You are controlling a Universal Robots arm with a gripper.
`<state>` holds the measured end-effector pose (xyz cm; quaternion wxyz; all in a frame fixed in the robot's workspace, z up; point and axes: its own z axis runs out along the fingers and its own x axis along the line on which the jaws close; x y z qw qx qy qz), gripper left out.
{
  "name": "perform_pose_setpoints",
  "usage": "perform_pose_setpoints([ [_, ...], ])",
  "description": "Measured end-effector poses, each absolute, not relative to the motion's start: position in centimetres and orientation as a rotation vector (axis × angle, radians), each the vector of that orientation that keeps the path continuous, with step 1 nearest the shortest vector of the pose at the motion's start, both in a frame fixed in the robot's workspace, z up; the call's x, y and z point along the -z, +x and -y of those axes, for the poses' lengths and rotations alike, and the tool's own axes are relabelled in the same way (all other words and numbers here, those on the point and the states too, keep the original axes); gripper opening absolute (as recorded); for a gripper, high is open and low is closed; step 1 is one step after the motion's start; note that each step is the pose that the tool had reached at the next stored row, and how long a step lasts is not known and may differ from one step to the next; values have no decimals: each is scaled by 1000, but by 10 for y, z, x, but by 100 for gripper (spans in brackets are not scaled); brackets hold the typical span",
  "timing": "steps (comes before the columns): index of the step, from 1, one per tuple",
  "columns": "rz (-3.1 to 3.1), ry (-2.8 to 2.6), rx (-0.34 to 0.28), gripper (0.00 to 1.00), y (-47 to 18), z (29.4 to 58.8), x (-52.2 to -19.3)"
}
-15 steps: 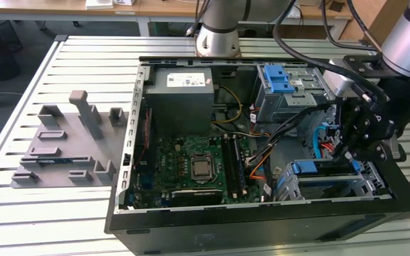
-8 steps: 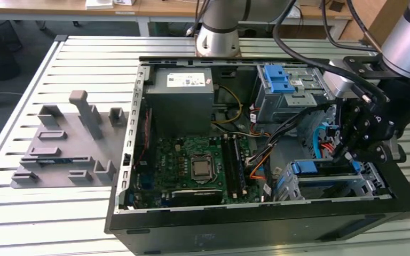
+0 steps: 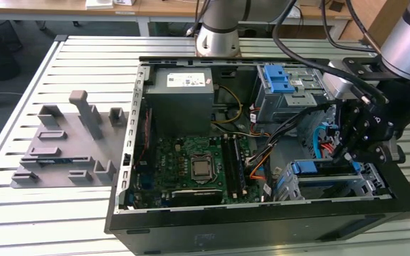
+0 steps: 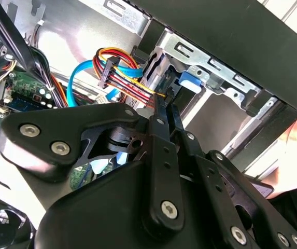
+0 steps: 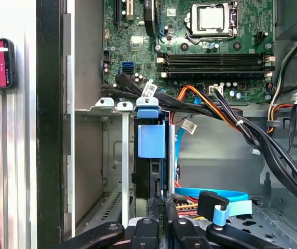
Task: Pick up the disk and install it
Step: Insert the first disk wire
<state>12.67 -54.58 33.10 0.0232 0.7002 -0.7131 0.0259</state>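
- The pincer (image 5: 158, 205) looked closed, its thin fingers pressed together against the disk (image 5: 151, 150) just ahead, upright in its bay.
- Cables (image 5: 218, 116) lay close beside; a skewed push could have snagged them or jammed the disk.

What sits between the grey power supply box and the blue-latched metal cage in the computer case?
In the exterior view, yellow and black cables run between the grey box and the cage.

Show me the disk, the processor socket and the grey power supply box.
disk (image 5: 151, 136): first wrist view, on its blue carrier tab.
processor socket (image 3: 201, 167): exterior view, on the silver chip top.
grey power supply box (image 3: 185, 104): exterior view, on its grey top face.
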Motion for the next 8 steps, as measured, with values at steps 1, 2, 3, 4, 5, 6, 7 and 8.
perform_pose_setpoints([
  [1,2208,2168,-80,16,127,546,-331],
  [2,2208,2168,-80,16,127,546,-330],
  [3,2208,2168,-80,16,127,546,-330],
  [4,2207,2168,-80,16,127,546,-330],
  [5,2207,2168,-79,16,127,546,-329],
  [6,2207,2168,-79,16,127,546,-329],
  [7,2207,2167,-79,16,127,546,-328],
  [8,2207,2167,-78,16,127,546,-328],
])
